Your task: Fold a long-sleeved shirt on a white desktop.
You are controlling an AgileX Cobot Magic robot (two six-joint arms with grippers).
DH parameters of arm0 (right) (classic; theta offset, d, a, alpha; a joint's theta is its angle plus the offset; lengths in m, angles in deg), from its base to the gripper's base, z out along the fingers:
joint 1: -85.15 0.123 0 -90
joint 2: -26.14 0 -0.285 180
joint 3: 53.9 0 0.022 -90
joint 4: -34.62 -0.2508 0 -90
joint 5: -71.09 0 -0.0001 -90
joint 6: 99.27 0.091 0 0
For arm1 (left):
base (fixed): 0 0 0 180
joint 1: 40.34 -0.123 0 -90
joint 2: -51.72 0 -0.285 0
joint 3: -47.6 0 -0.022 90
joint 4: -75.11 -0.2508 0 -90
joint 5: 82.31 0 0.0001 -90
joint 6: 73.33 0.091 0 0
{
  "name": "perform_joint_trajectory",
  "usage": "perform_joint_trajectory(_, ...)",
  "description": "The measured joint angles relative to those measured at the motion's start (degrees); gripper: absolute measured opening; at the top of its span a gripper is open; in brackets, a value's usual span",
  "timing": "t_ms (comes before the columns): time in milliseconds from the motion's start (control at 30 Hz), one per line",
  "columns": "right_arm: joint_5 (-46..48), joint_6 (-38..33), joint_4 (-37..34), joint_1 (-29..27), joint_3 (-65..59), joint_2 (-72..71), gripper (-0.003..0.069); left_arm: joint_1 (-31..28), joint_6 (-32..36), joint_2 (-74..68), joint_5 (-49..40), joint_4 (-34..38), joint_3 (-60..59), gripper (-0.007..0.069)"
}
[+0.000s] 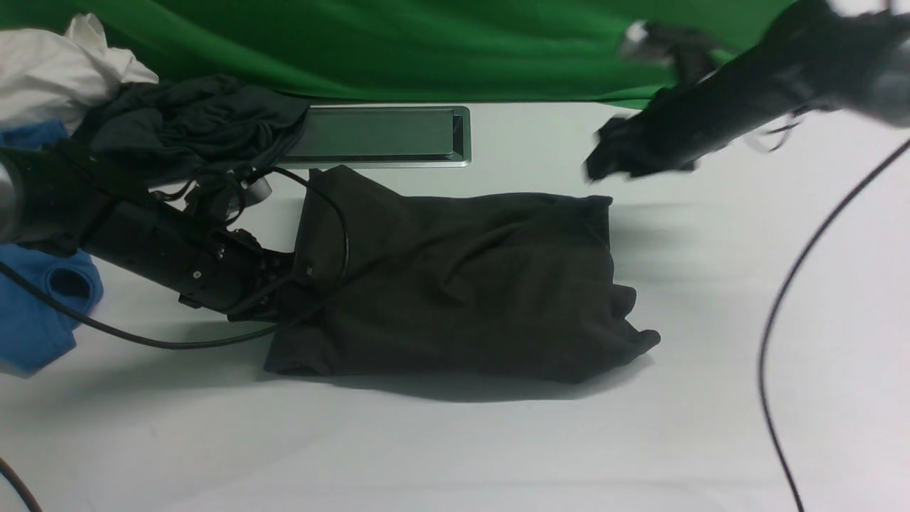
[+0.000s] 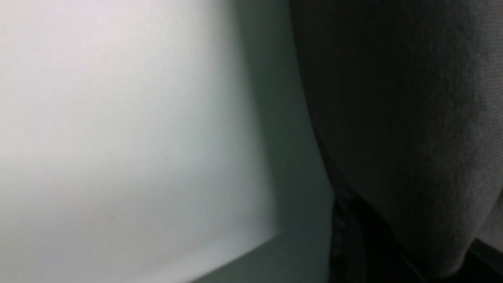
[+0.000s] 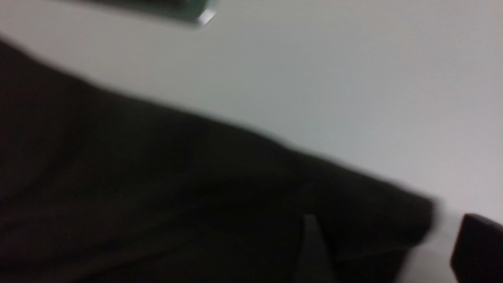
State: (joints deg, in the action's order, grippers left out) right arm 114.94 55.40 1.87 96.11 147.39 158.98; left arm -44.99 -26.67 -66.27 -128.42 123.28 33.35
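The long-sleeved shirt (image 1: 462,284) lies bunched in a rough rectangle on the middle of the white desktop (image 1: 455,441). My left gripper (image 1: 295,274) sits low at the shirt's left edge, one finger over the cloth, and looks shut on it. In the left wrist view the dark knit of the shirt (image 2: 393,118) hangs close and hides the jaws. My right gripper (image 1: 611,153) is blurred, raised above the desktop off the shirt's far right corner. In the right wrist view the right gripper (image 3: 393,251) is open and empty, with the shirt (image 3: 157,196) below it.
A dark bluish-grey garment (image 1: 192,121), a white cloth (image 1: 57,71) and a bright blue shirt (image 1: 43,299) are piled at the far left. The silver-framed hatch (image 1: 384,135) lies behind the shirt. Green backdrop (image 1: 426,43) closes the rear. A black cable (image 1: 782,299) hangs at the right.
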Motion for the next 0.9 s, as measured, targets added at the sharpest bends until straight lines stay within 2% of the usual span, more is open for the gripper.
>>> perform_joint_trajectory(167,3.3,1.1,-0.1,1.8,-0.2,2.5,0.0238,0.0,0.0,0.0,0.2,0.0,0.0,0.0083)
perform_joint_trajectory(367,5.8,2.2,-0.1,1.8,-0.2,3.1,0.0201,0.0,0.0,0.0,0.2,0.0,0.0,0.0083)
perform_joint_trajectory(433,6.3,2.2,-0.1,1.8,-0.2,3.0,0.0165,0.0,0.0,0.0,0.3,0.0,0.0,0.0083)
perform_joint_trajectory(533,7.7,1.8,-0.1,1.7,-0.2,3.0,0.0059,0.0,0.0,0.0,0.3,0.0,0.0,0.0083)
perform_joint_trajectory(600,9.1,1.6,-0.1,1.6,-0.2,3.0,0.0029,0.0,0.0,0.0,0.3,0.0,0.0,0.0083)
perform_joint_trajectory(800,12.1,1.1,-0.1,-0.3,-0.2,2.8,0.0018,0.0,-0.1,0.0,0.5,0.0,0.0,0.0083)
perform_joint_trajectory(900,13.3,1.1,-0.2,-3.6,-0.2,1.3,0.0018,0.0,-0.1,0.0,0.5,0.0,0.0,0.0083)
